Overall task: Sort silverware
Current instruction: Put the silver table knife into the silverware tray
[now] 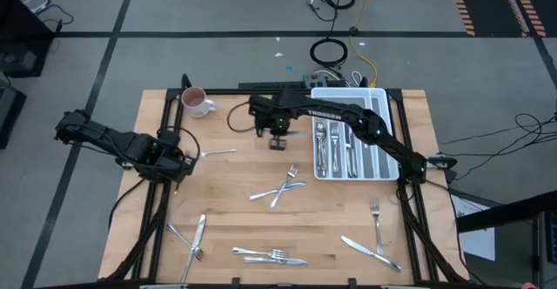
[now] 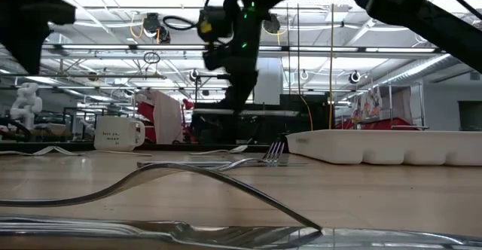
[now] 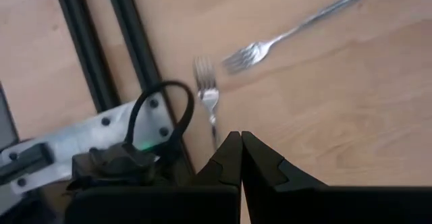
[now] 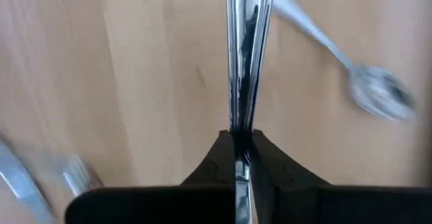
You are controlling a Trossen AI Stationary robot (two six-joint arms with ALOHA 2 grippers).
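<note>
- Where the right gripper point(image 4: 241, 143) hangs above the far middle of the wooden table point(image 1: 235, 202), its fingers are clenched on a slim silver utensil point(image 4: 247, 62) that runs straight out between the tips; which kind of piece it is cannot be told, as its far end is cut off.
- Left gripper point(image 3: 241, 146): fingers pressed together, grasping nothing, well above the table's left edge, with a fork point(image 3: 206, 97) lying just beyond the tips and a second fork point(image 3: 290, 32) near it.
- Loose silverware: crossed pieces point(image 1: 280, 187) at the table's middle, more along the near edge point(image 1: 270, 255), a fork point(image 1: 376, 215) and a knife point(image 1: 370, 249) at near right.
- White cutlery tray point(image 1: 379, 132), far right of the table, with sorted pieces point(image 1: 335, 146) in its compartments.
- White mug point(image 1: 196, 102), far left corner.
- Floor: grey, with dark lines and cables point(image 1: 331, 52).
- Low view: blurred utensils point(image 2: 173, 197) fill the foreground; a workshop room shows behind.
</note>
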